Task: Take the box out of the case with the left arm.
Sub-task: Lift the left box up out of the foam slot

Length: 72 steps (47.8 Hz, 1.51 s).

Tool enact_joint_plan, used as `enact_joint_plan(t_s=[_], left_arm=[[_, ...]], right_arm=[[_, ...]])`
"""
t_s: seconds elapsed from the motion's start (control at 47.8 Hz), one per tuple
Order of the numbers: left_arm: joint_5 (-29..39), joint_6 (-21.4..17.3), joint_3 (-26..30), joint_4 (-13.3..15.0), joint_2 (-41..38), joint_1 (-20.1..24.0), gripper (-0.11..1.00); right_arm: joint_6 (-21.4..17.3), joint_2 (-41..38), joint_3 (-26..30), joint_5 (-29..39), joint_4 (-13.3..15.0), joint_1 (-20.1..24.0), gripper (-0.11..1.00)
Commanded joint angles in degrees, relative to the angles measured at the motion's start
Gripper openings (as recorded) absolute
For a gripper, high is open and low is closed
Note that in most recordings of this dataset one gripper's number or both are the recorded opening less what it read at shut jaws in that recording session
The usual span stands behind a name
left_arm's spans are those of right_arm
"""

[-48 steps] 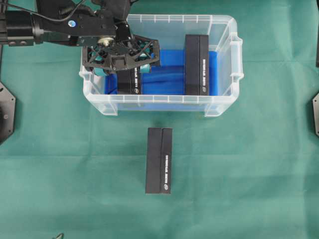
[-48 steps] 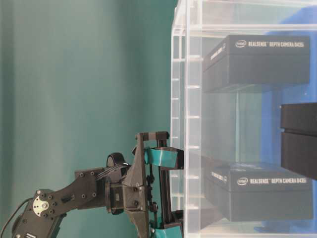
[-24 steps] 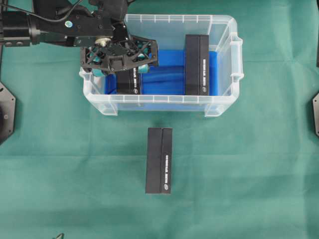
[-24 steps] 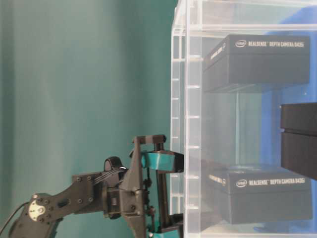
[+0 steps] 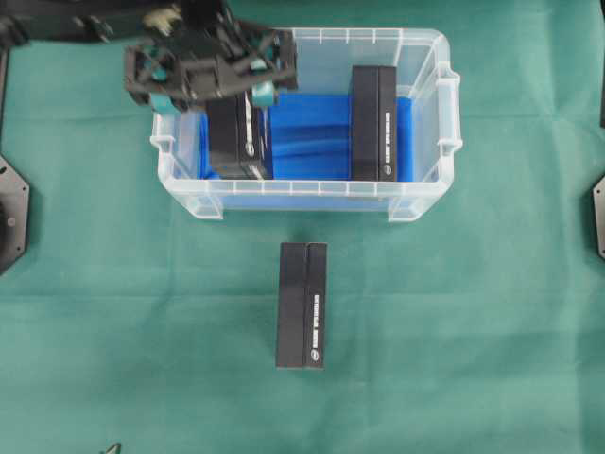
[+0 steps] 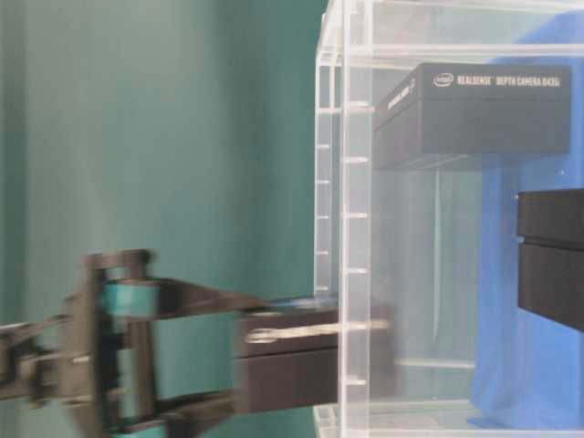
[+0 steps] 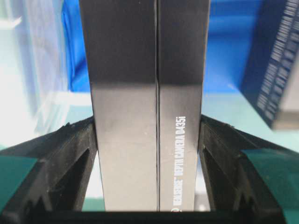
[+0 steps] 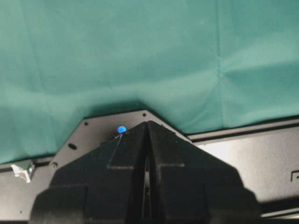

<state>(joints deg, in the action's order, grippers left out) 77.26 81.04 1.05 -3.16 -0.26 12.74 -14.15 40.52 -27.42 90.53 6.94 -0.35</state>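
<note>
The case (image 5: 312, 194) sits at the far middle of the green cloth (image 5: 454, 331), clear-walled with a blue lining. The left arm (image 5: 57, 24) reaches in from the far left, and its gripper (image 5: 210, 78) hangs over the case's left end.

3 black boxes show in the overhead view. 1 lies on the cloth (image 5: 302, 305) near the case, outside it. 1 stands at the right end of the case (image 5: 374, 121), untouched. The held box (image 5: 238, 137), at the left end, is clamped between the left gripper's fingers (image 7: 74, 154), which press its 2 long sides in the wrist view. In the table-level view it looks partly clear of the rim, though blur makes it hard to say how far it has risen.

The right gripper (image 8: 147, 186) is closed on nothing, parked above its base plate well off to the right.

Judging from this, the lift is under way but not finished. The main risk is the box's lower end catching the case's left wall or ribbed rim if the arm swings sideways before it is fully clear; that could twist the box in the pads or drag the light case along. The grip sits near 1 end of a long box, so a quick swing could let it pivot and slip.
</note>
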Motion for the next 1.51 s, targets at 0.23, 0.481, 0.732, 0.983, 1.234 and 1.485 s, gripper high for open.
enact_joint_plan(t_s=[0.23,0.481,0.732,0.983,1.234,1.485], left_arm=[[12.48,-1.05,12.39,-0.09,2.55,0.09,0.59],[13.71,-1.67,13.54,-0.09,2.29,0.00,0.59],[13.71,-1.76,13.54,-0.09,2.37,0.09,0.59],[13.71,-1.76,13.45,-0.18,2.37,0.09,0.59],[13.71,-1.76,13.45,-0.18,2.37,0.00,0.59],[13.71,-1.76,13.45,-0.18,2.37,0.09,0.59]], right_arm=[[-0.09,0.09,0.53,-0.26,0.09,0.00,0.00],[-0.26,0.09,0.53,-0.26,0.09,-0.09,0.00],[-0.26,0.09,0.53,-0.26,0.09,-0.09,0.00],[-0.26,0.09,0.53,-0.26,0.09,0.00,0.00],[-0.26,0.09,0.44,-0.26,0.09,0.00,0.00],[-0.26,0.09,0.53,-0.26,0.09,0.00,0.00]])
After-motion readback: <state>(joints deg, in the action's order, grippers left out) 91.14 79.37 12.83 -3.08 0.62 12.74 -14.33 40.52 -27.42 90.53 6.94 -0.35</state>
